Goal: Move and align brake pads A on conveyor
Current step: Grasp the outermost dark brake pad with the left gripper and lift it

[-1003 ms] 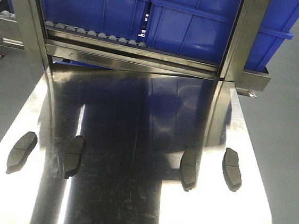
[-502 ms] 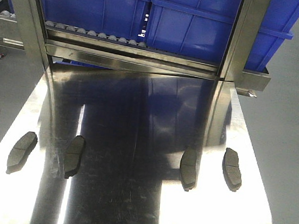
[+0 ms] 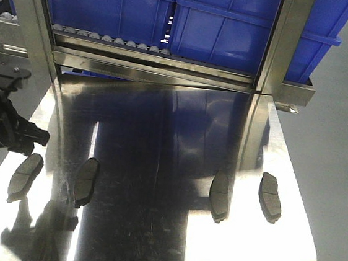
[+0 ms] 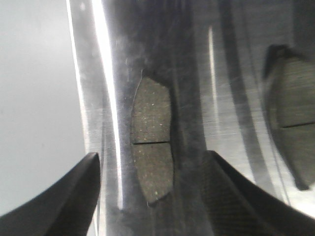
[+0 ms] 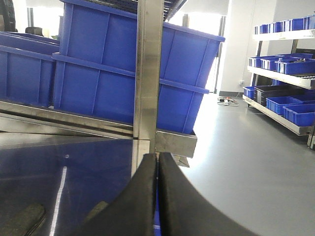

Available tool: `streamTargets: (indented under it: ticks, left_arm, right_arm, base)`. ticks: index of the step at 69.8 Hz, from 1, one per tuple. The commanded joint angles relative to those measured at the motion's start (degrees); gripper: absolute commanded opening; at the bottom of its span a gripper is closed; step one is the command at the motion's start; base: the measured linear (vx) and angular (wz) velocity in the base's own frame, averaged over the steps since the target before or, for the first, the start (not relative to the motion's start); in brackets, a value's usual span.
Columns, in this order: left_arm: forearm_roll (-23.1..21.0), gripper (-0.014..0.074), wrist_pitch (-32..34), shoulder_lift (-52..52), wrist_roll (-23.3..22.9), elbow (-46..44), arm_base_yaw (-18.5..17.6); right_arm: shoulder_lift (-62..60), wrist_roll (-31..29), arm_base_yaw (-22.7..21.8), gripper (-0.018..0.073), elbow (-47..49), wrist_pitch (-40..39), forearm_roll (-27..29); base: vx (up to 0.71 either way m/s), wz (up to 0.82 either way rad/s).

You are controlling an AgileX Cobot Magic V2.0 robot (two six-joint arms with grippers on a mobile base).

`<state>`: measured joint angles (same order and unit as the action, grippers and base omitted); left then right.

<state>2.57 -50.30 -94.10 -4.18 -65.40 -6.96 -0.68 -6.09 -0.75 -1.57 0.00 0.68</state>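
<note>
Left claw (image 4: pixel 151 155) held apart above brake pad (image 3: pixel 25 177) by surface (image 3: pixel 150 240) edge; right claw (image 5: pixel 157 196) pinched together. Pad could be knocked off slick edge if clipped.

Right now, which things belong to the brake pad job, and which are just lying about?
Job:
four dark grey curved brake pads
open left end effector over the far-left pad

Just there:
blue plastic bins
steel roller rack

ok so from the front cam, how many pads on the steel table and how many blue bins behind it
pads: 4
bins: 3
total: 7
</note>
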Motion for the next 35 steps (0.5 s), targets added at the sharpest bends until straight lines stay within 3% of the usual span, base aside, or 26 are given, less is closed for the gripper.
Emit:
streamTargets:
  ticks: [1,21,35]
  left_arm:
    - [-0.22,0.0439,0.72,-1.22,-0.48,-2.31,-0.19]
    - [-0.04,0.0551,0.41,-7.76,0.05,-2.52,-0.14]
    - [-0.21,0.0559,1.86,-9.3,-0.18,-2.52,-0.14]
  right_arm:
    - [-0.83,-0.42,-0.23,-0.001,-0.29,-4.6,-0.25]
    - [-0.83,-0.42,-0.23,-0.001,-0.29,-4.6,-0.25]
    - [-0.83,-0.42,-0.23,-0.001,-0.29,-4.6,-0.25]
  base:
    - [0.0,0.0]
    - [0.0,0.0]
    - [0.0,0.0]
